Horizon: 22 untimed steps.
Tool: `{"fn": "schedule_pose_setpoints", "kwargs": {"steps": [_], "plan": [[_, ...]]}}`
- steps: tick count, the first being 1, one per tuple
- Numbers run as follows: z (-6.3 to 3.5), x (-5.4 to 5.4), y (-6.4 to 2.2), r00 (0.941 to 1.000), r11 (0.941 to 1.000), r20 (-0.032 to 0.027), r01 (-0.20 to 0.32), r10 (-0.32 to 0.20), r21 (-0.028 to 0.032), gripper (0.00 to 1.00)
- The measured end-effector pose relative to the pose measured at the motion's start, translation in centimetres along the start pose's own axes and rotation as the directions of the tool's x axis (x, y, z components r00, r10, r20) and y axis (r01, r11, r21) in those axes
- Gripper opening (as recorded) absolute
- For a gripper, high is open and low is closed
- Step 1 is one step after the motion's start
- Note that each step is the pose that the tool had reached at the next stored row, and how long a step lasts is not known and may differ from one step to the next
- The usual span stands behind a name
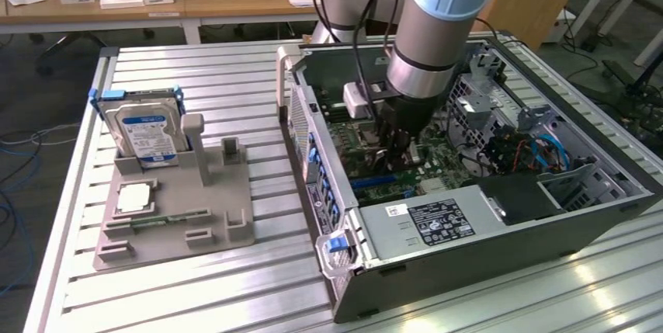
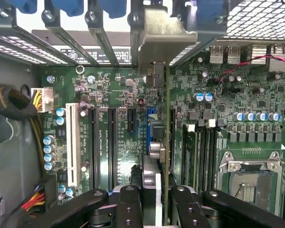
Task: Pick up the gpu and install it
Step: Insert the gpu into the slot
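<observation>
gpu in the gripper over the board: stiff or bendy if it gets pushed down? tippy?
Probably stiff: the gpu reads as a thin, straight-edged card with a metal bracket. Likely light for its length. Held edge-on between the gripper fingers, it could tilt sideways if pushed off-centre; the board components look fragile.

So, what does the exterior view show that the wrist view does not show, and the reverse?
Exterior view alone: the hard drive standing in the grey holder on the slatted table, the whole computer case, and the arm reaching down into it.

Wrist view alone: the gpu edge-on, clamped by the gripper, its metal bracket up at the case's rear slots, the card over the blue slot, and the empty processor socket.

Both: the green motherboard and the gripper inside the case.
</observation>
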<state>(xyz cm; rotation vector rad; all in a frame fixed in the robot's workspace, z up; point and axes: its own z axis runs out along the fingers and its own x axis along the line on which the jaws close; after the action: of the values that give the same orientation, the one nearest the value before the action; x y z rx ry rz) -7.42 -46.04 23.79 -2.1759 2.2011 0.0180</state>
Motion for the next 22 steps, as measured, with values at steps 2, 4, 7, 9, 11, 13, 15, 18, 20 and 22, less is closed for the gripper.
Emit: {"fn": "schedule_pose_setpoints", "kwargs": {"steps": [2, 4, 7, 9, 11, 13, 15, 18, 20, 22], "plan": [[0.10, 0.01, 0.20, 1.0000, 1.0000, -0.0003, 0.000, 0.000, -0.0002, 0.28], [0.20, 0.02, 0.44, 1.0000, 1.0000, -0.0001, 0.000, 0.000, 0.0000, 0.28], [0.39, 0.02, 0.68, 1.0000, 1.0000, 0.0001, 0.000, 0.000, 0.0000, 0.28], [0.48, 0.03, 0.76, 1.0000, 1.0000, 0.0000, 0.000, 0.000, -0.0002, 0.28], [0.52, 0.03, 0.78, 1.0000, 1.0000, -0.0002, 0.000, 0.000, -0.0010, 0.28], [0.55, 0.04, 0.79, 1.0000, 1.0000, -0.0002, 0.000, 0.000, -0.0016, 0.28], [0.56, 0.05, 0.80, 1.0000, 1.0000, 0.0001, 0.000, 0.000, -0.0014, 0.28], [0.55, 0.20, 0.80, 1.0000, 1.0000, -0.0001, -0.002, 0.002, -0.0014, 0.28], [0.57, 0.24, 0.79, 1.0000, 1.0000, 0.0000, -0.004, 0.004, -0.0012, 0.28], [0.59, 0.27, 0.79, 1.0000, 1.0000, -0.0005, -0.007, 0.007, -0.0011, 0.28]]}}
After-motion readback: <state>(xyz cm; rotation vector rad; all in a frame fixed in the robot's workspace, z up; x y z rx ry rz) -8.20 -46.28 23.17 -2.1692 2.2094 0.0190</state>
